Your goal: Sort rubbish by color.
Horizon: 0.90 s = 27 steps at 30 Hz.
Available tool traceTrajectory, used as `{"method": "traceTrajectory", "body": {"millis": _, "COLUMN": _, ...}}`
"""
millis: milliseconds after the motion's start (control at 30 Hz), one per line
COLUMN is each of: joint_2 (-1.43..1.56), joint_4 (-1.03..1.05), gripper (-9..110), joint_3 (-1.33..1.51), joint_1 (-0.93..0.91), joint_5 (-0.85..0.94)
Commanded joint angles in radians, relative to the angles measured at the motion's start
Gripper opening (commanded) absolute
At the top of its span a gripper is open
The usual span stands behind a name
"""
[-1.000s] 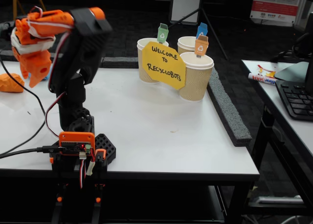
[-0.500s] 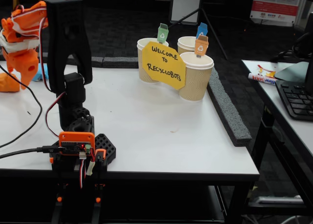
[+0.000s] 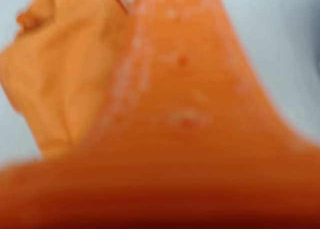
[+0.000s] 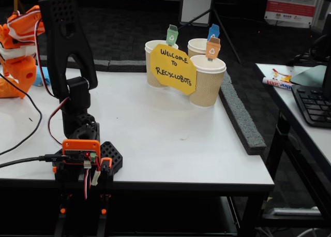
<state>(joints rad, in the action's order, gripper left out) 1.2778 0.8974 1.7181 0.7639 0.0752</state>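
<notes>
Fixed view first: at the far left edge I see my gripper (image 4: pixel 15 89) down over the orange wad (image 4: pixel 6 88) on the white table (image 4: pixel 155 128), with the light blue wad (image 4: pixel 40 76) just behind it. Whether the jaws are apart or closed I cannot tell. Further right stand three paper cups (image 4: pixel 207 82) behind the yellow sign (image 4: pixel 173 67). Wrist view shows the orange wad (image 3: pixel 60 89) left of a blurred orange finger (image 3: pixel 190 114).

Three paper cups (image 4: pixel 207 82) (tagged) behind yellow sign (image 4: pixel 172 69).
</notes>
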Motion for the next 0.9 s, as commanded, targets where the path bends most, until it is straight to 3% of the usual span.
{"method": "traceTrajectory", "body": {"millis": 0, "joint_2": 0.032, "joint_4": -0.009, "gripper": 29, "joint_3": -0.127, "joint_1": 0.014, "joint_5": 0.012}}
{"method": "traceTrajectory", "body": {"millis": 867, "joint_2": -0.049, "joint_4": -0.061, "gripper": 32, "joint_3": -0.302, "joint_1": -0.287, "joint_5": 0.012}}
